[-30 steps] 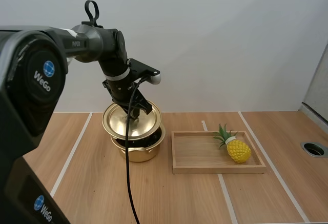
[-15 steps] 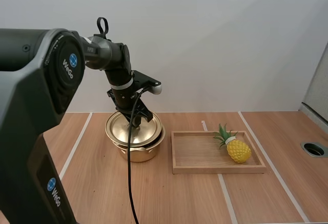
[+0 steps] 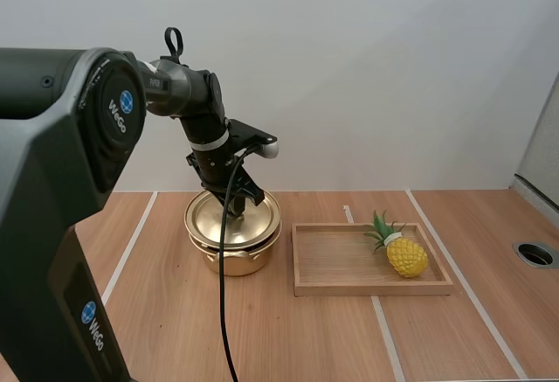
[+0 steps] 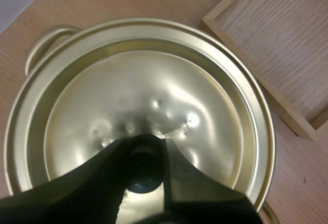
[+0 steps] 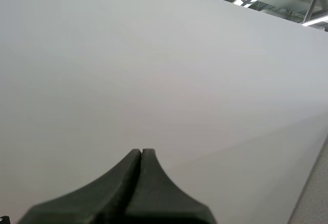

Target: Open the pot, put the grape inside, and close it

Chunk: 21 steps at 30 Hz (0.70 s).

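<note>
A gold-coloured pot [image 3: 234, 258] stands on the desk [image 3: 288, 338] with its lid [image 4: 154, 96] resting on the rim, not yet seated all round, and the left jaws clamped on the lid's dark knob [image 4: 144, 165], one finger to each side of it. No grape is to be seen. The only fruit near the pot is a small yellow pineapple [image 3: 406, 257] with a green crown, lying at the far end of a wooden tray [image 3: 349, 288] that sits just beside the pot on its right. That fruit is well apart from the pot, and with the lid coming down, the work appears to be at the closing step. The next move would call for lowering the lid fully onto the rim, grip kept firm so the thin lid does not swing. The lid would then stay on the pot's mouth as the jaws let go of the knob. The left arm [image 3: 188, 93] reaches out above the pot, its forearm sloping down and its wrist bent so that the jaws meet the knob from above at a slight tilt. The right jaws are pressed together as one dark wedge, holding nothing, and are pointed away from the pot.
</note>
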Each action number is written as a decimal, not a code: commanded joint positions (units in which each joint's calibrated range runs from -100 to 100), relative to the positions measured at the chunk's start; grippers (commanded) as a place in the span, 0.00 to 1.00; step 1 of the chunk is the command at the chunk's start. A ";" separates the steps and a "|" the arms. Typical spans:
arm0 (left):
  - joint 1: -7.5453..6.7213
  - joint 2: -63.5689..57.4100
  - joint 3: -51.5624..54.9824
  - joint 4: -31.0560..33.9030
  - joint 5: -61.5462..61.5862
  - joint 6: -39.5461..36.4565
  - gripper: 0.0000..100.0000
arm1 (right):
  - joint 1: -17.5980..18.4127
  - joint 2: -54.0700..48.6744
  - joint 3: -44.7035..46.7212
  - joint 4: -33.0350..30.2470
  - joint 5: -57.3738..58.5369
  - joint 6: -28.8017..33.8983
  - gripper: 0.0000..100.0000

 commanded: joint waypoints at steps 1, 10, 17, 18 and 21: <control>-0.18 0.06 -0.44 -1.09 0.59 0.19 0.00 | -0.19 -0.66 -0.60 -0.54 -0.31 0.19 0.00; -0.18 2.30 -0.44 -1.18 0.46 0.19 0.00 | -0.19 -0.66 -0.60 -0.54 -0.31 0.19 0.00; -0.18 3.33 -0.44 -2.38 -1.98 0.19 0.00 | -0.19 -0.66 -0.60 -0.54 0.31 0.19 0.00; -0.18 3.33 -0.44 -2.38 -1.98 0.19 0.00 | -0.19 -0.66 -0.60 -0.54 0.31 0.19 0.00; -0.18 3.33 -0.44 -2.33 -1.28 0.19 0.00 | -0.19 -0.66 -0.60 -0.54 0.31 0.19 0.00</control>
